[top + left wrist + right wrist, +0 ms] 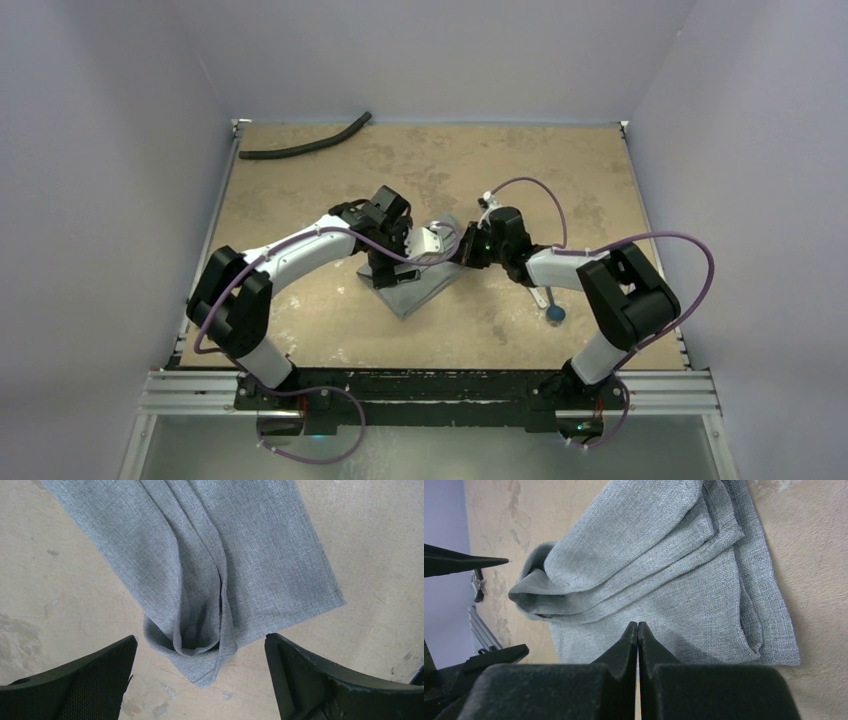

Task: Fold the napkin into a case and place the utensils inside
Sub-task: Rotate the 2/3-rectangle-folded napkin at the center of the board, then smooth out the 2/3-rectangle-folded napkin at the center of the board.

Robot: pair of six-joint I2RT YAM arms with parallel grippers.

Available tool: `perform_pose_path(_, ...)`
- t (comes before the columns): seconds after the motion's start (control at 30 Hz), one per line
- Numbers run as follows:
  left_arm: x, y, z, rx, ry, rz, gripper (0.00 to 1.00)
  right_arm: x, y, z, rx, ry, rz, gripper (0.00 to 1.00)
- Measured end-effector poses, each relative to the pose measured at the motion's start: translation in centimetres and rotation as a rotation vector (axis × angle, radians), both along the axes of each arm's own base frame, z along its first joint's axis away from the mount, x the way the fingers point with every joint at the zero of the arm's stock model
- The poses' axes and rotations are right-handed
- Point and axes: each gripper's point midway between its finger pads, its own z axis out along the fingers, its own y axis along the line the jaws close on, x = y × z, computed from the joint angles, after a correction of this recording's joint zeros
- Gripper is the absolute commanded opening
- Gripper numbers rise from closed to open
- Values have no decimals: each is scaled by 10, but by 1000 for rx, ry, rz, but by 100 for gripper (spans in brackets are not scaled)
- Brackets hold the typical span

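The grey napkin [415, 290] lies folded in several layers on the table's middle. Its near end [200, 645] forms a loose open pocket, seen in the left wrist view. My left gripper [200, 637] hovers over that end, open wide, one finger [90, 680] on each side and nothing between them. My right gripper [638, 624] is shut with nothing in it, its tips over the flat part of the napkin [684, 580]. A thin dark utensil with a round blue end [553, 312] lies on the table to the right, beside the right arm.
A long black curved hose [305, 148] lies at the table's far left. Both arms meet over the middle, wrists close together [440, 245]. Plain walls close in the table on three sides.
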Motion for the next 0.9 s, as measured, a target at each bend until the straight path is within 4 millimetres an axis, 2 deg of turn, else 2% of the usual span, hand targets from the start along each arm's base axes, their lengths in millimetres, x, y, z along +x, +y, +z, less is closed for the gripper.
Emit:
perform_pose_path(0.17,-8,5,-12,22,26,-13,90,-1,0,-3,-3,6,1,0)
perform_pose_path(0.23,-10,8,-18,39,35,-26,82,0,0,-3,-2,5,1,0)
perform_pose_path(0.33,-10,12,-26,63,36,-39,60,0,0,-3,-1,4,0,0)
perform_pose_path(0.5,-5,12,-28,69,12,-71,36,-4,-2,-7,0,16,-4,0)
perform_pose_path(0.73,-7,11,-31,80,7,-96,16,-10,-5,-14,1,41,-15,0)
perform_pose_path(0.83,-12,9,-35,92,10,-114,0,-10,-5,-16,1,51,-21,0)
perform_pose_path(0.9,-18,7,-38,101,16,-131,0,-10,-6,-18,1,55,-23,0)
